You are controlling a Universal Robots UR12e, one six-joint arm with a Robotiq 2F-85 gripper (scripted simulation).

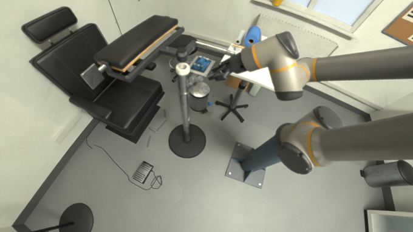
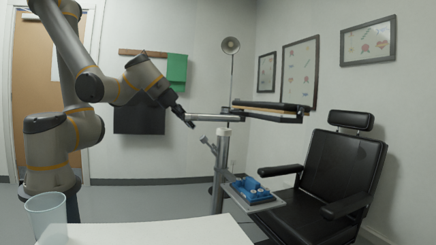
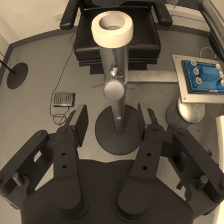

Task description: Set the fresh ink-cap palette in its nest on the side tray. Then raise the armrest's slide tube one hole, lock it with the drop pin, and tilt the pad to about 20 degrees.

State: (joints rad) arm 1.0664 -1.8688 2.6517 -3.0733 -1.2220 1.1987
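My gripper [image 1: 216,73] [image 2: 186,119] [image 3: 111,120] is open and empty, hanging in the air beside the armrest stand and above its drop pin. The stand's steel post [image 1: 184,106] [image 2: 219,170] [image 3: 115,88] rises from a round base and ends in a white collar [image 1: 182,69] [image 2: 223,132] [image 3: 112,28]. The drop pin's round knob [image 2: 203,139] [image 3: 114,90] sticks out of the post below the collar. The black armrest pad [image 1: 136,41] [image 2: 270,106] lies about level on its frame. The blue ink-cap palette [image 1: 201,63] [image 2: 250,191] [image 3: 206,76] sits on the side tray [image 2: 252,199] [image 3: 198,80].
Behind the stand is a black reclining chair [image 1: 91,79] [image 2: 337,177]. A metal bin [image 1: 199,96] [image 3: 186,112] stands under the tray, beside a stool with a star base [image 1: 232,106]. A foot pedal [image 1: 142,172] [image 3: 64,99] and its cable lie on the floor. A white table is nearest the second side camera.
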